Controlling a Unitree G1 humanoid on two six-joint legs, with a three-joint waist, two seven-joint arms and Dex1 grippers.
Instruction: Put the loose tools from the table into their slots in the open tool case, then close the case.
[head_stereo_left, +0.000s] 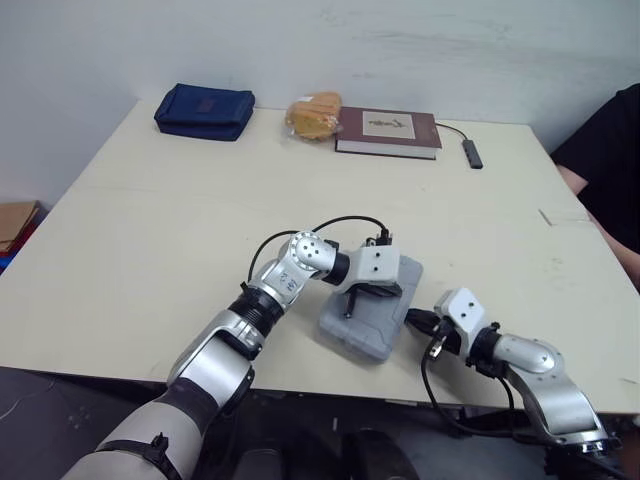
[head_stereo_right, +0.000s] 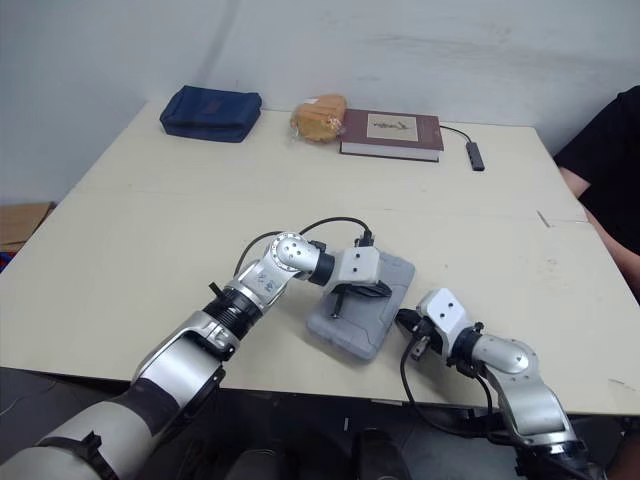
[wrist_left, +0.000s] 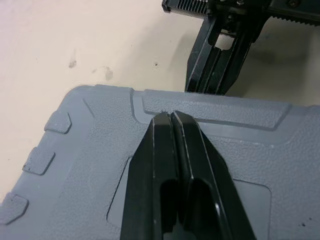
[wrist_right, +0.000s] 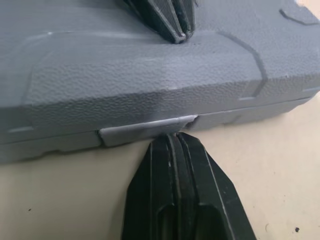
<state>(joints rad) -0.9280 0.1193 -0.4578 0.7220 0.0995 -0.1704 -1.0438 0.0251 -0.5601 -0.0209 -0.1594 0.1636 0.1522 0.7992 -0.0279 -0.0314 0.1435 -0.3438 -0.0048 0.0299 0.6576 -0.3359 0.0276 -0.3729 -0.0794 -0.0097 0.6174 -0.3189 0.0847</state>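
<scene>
The tool case (head_stereo_left: 372, 318) sits shut at the table's (head_stereo_left: 150, 250) 6 o'clock edge, left gripper (wrist_left: 170, 117) pinched closed and empty on top. From 3 o'clock the right gripper (wrist_right: 172, 137), closed too, meets the latch (wrist_right: 145, 131); overpushing probably skids the case.

Along the far edge of the desk (head_stereo_left: 150, 230) lie a dark blue zipped pouch (head_stereo_left: 204, 111), a clear bag of orange-brown buns (head_stereo_left: 313, 115) and a maroon book (head_stereo_left: 388, 132) lying flat, the bag touching the book's left end. Just right of the book sits a small dark adapter (head_stereo_left: 473, 153) on a thin black cable (head_stereo_left: 450, 130). A person in a black top (head_stereo_left: 605, 150) sits at the right edge. A brown cardboard piece (head_stereo_left: 15, 222) lies beside the desk's left side.
</scene>
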